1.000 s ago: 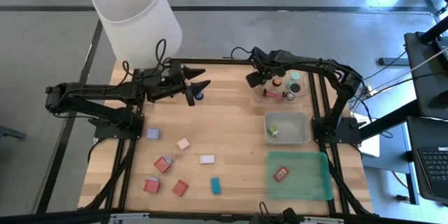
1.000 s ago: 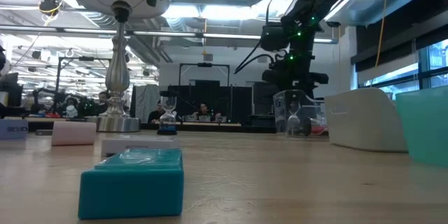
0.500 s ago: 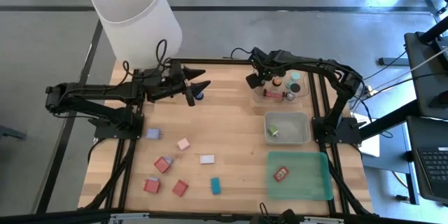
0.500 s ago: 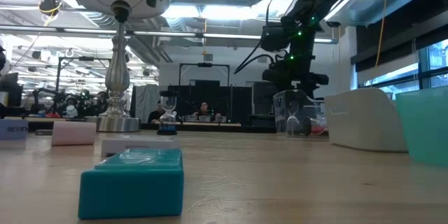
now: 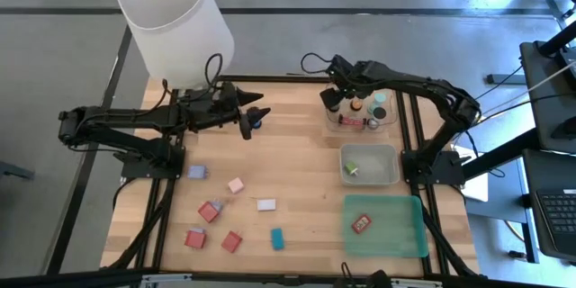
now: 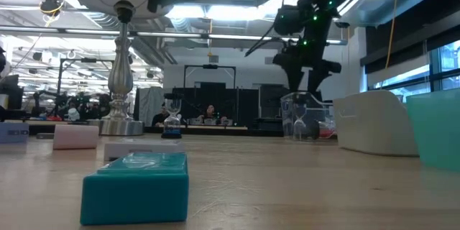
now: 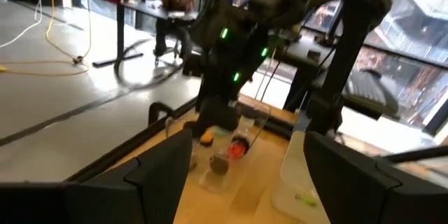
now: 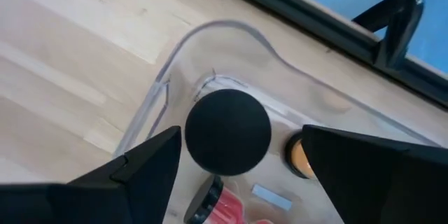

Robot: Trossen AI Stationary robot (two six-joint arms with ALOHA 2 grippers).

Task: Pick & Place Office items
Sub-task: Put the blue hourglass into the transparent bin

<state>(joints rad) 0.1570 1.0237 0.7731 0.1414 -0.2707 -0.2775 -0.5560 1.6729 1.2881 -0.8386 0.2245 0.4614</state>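
Note:
The office items are small blocks on the wood: lavender (image 5: 196, 172), pink (image 5: 236, 184), white (image 5: 266, 204), teal (image 5: 277, 238) and three red ones (image 5: 210, 211). A clear tray (image 5: 344, 127) at the far right holds several short capped cylinders. My right gripper (image 5: 331, 101) hangs open above it, fingers either side of a black-topped cylinder (image 8: 227, 131) standing in the tray, clear of it. My left gripper (image 5: 262, 105) is open and level near the far edge, over a small blue-capped piece (image 5: 257, 119).
A grey tray (image 5: 389, 176) holds a green piece, and a green tray (image 5: 396, 238) holds a red block (image 5: 361, 224). A lamp with a big white shade (image 5: 175, 22) stands at the far left corner, its base (image 6: 122, 123) behind my left arm.
My right gripper has risen from the clear tray, leaving the black-topped cylinder standing in it.

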